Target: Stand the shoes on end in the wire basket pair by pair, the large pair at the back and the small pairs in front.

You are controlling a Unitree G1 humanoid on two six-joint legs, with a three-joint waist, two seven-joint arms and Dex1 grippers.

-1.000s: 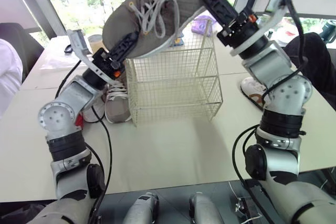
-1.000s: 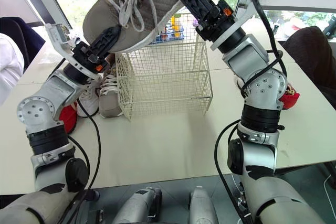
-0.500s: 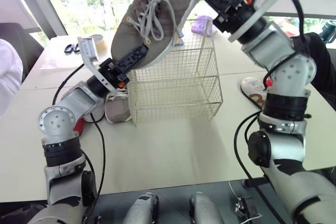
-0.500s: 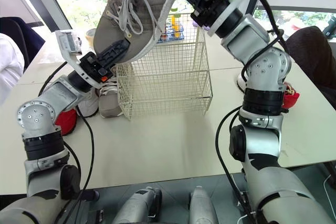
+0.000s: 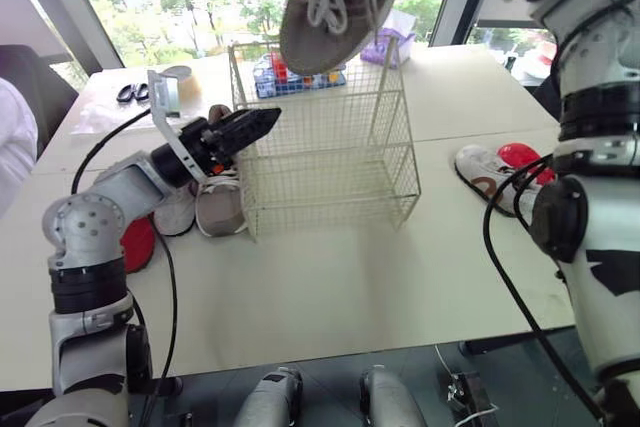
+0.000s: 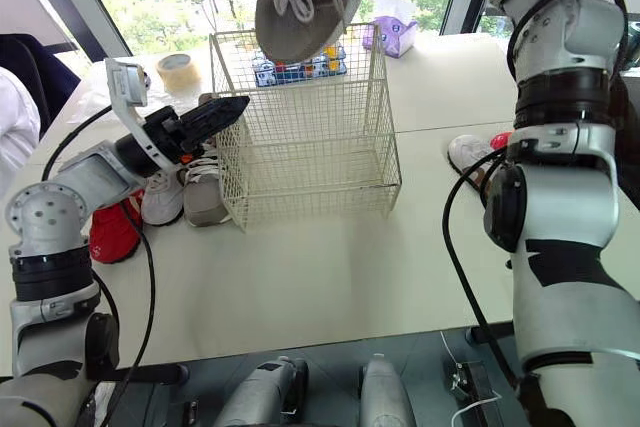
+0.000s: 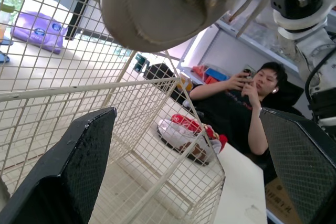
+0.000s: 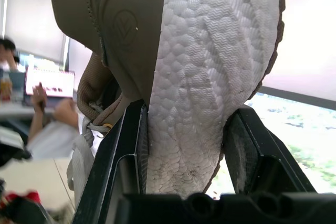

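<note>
Right gripper [image 8: 186, 129] clamped on the large shoe [image 5: 340, 7] by its heel
You held it on end, toe straight below the gripper, over the wire basket [image 5: 330, 157]; your left gripper [image 5: 250, 127], spread open, sat nearer the basket

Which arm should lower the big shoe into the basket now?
Right. The right gripper clamps the shoe at its heel; the shoe hangs toe-down over the basket. The left gripper is open beside the basket, holding nothing.
</note>
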